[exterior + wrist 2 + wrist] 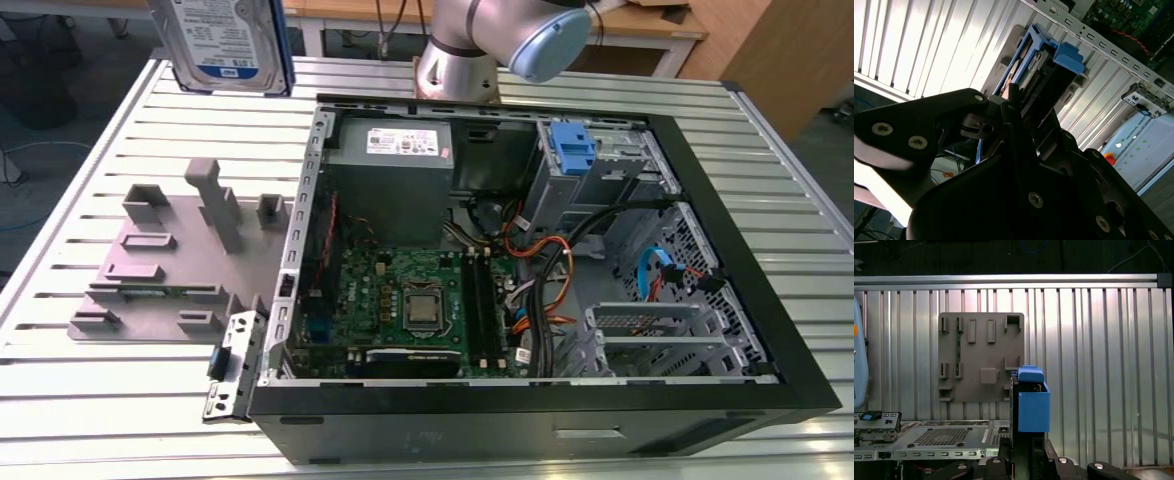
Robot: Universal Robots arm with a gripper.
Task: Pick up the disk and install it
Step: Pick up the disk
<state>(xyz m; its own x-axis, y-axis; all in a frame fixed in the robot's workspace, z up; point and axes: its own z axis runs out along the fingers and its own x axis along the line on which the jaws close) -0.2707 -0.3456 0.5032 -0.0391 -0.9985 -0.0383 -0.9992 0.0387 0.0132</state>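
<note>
The pincer [1026, 107] grips the disk [220, 40], held aloft.

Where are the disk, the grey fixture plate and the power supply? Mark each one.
disk [220, 40], exterior view: on its white-and-blue label.
grey fixture plate [140, 268], exterior view: on the flat base.
power supply [387, 195], exterior view: on its bare grey face, below the white sticker.

The claw [1024, 107], clamped on the silver metal hard disk with blue rails [220, 45], hangs over bare slatted aluminium worktop [80, 400] at the exterior view's far left. Nearer stands a grey plastic fixture with upright posts [180, 250]. Orange and blue cables [561, 255] crowd the open black computer case [534, 425].
</note>
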